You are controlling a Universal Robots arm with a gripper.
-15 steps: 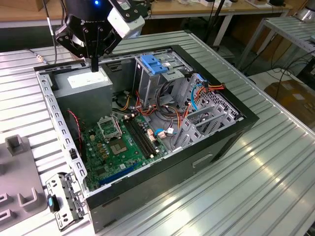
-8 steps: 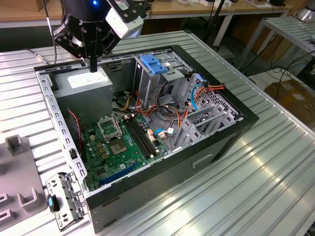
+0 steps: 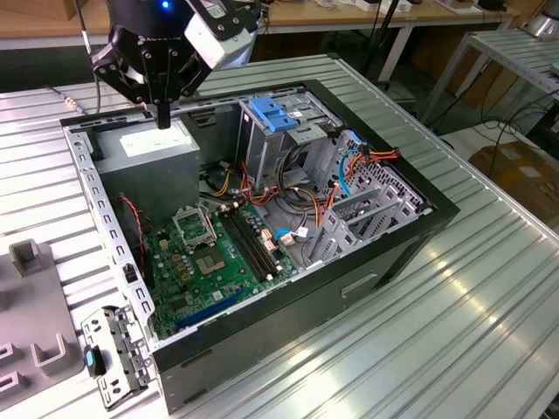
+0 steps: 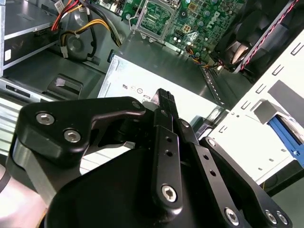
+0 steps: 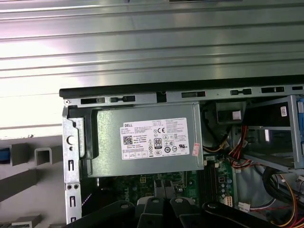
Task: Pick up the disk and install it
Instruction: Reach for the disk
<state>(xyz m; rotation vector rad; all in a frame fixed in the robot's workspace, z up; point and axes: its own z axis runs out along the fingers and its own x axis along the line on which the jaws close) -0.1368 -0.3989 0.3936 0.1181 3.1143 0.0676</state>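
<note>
Empty gripper over the power supply, disk not yet picked up

The gripper (image 3: 162, 120) hangs with its fingers drawn together and nothing between them, its tip just above the power supply (image 3: 150, 142) in the open computer case (image 3: 367, 279). The disk (image 4: 286, 135), by my reading the blue-edged piece near the grey holders (image 5: 42, 155) on the table (image 3: 489, 332), lies outside the case wall, mostly cut off. The pick-up looks unstarted; it would call for spread fingers and a reach over that wall
</note>
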